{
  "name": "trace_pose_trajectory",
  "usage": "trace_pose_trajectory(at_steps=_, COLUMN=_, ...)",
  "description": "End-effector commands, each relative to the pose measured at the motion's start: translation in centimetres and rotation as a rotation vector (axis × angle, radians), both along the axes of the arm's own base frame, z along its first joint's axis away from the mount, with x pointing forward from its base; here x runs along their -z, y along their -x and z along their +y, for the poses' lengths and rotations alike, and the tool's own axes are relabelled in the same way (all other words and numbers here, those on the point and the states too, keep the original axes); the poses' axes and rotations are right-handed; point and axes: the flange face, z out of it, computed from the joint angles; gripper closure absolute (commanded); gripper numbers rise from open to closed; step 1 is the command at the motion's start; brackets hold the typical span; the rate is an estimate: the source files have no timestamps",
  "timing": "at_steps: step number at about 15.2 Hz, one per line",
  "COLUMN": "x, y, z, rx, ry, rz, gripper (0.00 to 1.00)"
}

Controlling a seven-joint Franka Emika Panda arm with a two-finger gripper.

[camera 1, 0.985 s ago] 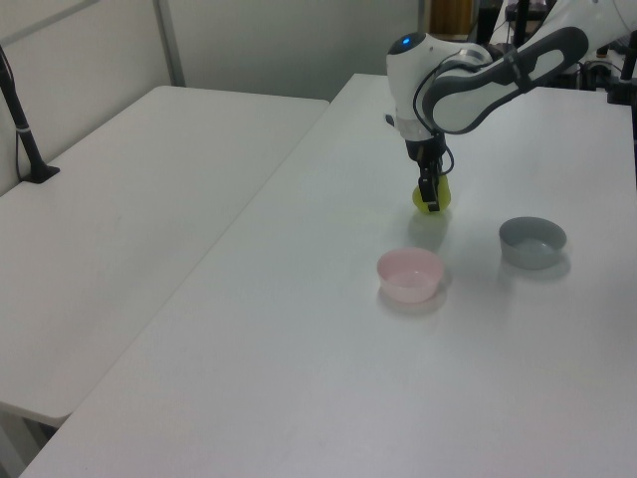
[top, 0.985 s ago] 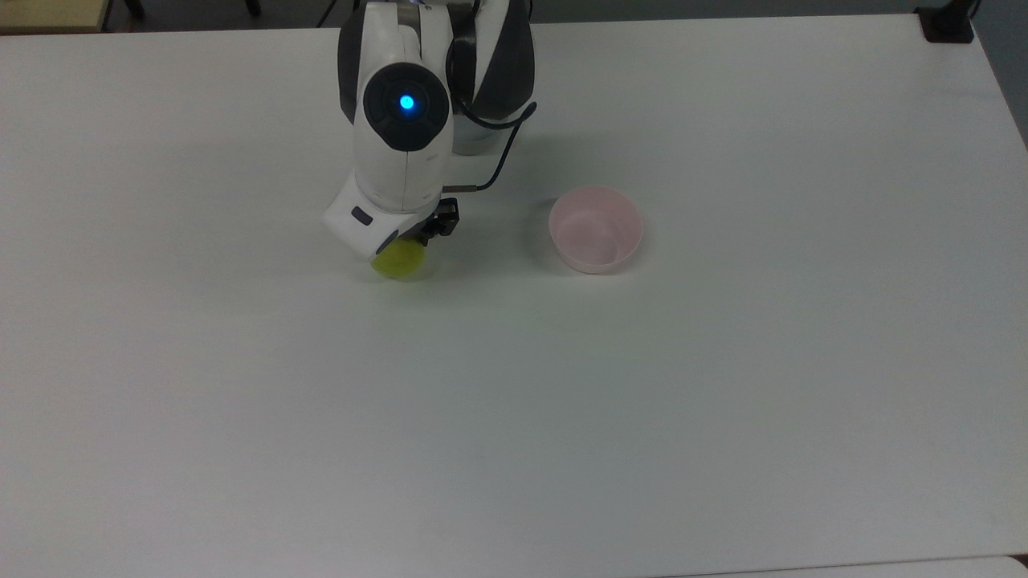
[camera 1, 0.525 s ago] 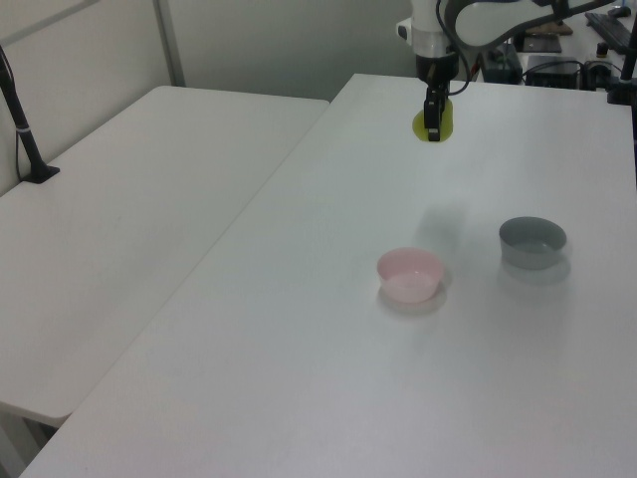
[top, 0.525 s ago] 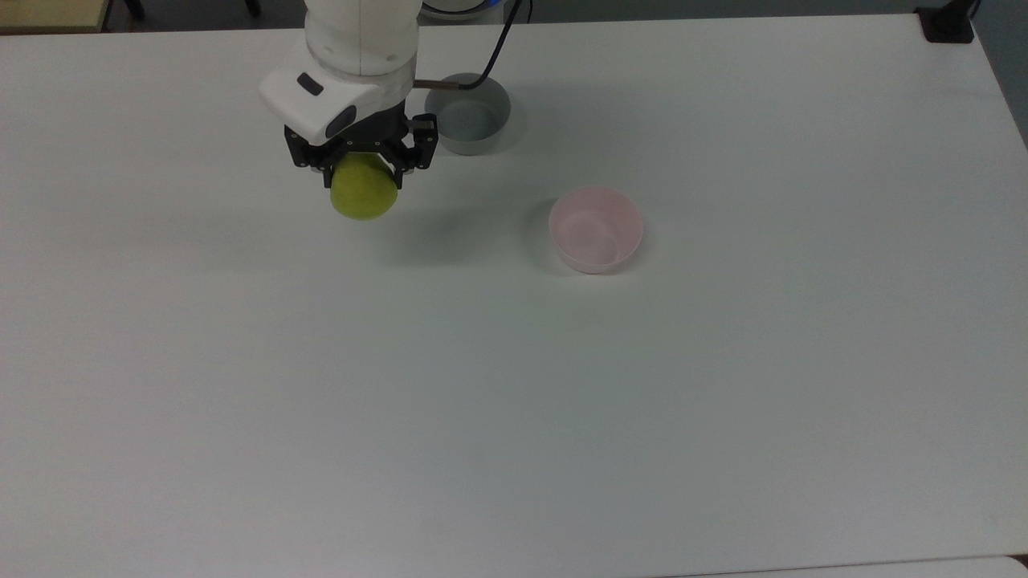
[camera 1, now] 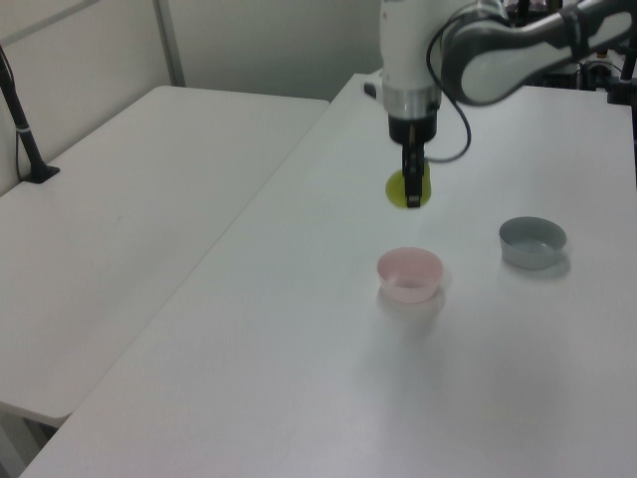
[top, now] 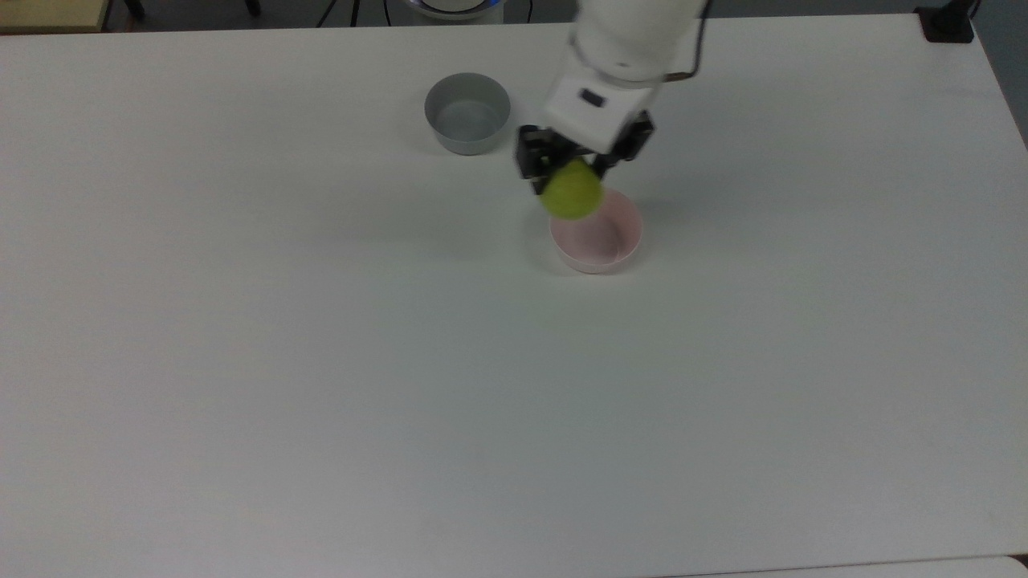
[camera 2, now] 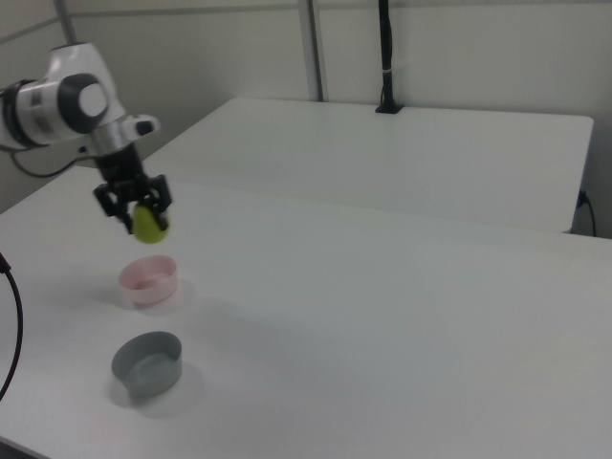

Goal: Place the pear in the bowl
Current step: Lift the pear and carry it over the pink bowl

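Top view: your claw (top: 572, 170) is closed on the pear (top: 571, 193), which hangs below its fingers. The pink bowl (top: 598, 241) sits on the white bench (top: 321, 361) just past the claw, its near rim partly covered by the pear. A grey bowl (top: 467, 113) stands apart, off toward the top view's left of the claw.

A white table (top: 321, 385) is seen bearing the pale pink bowl (top: 596, 241) and, to the top view's left and farther back, a grey bowl (top: 467, 112).
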Motion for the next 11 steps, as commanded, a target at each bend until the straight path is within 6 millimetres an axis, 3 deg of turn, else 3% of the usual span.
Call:
trace_pose_trajectory(at_steps=1, x=1.7, y=0.0, z=2.6, rx=0.011, ry=-0.007, rz=0.017, gripper=0.80)
trace_pose_trajectory(at_steps=6, x=4.8, y=-0.3, z=4.0, rx=-0.012, ry=-0.007, rz=0.028, gripper=0.78)
trace_pose_trajectory(at_steps=11, x=8.2, y=-0.4, z=4.4, rx=-0.017, ry=0.013, rz=0.070, gripper=0.68)
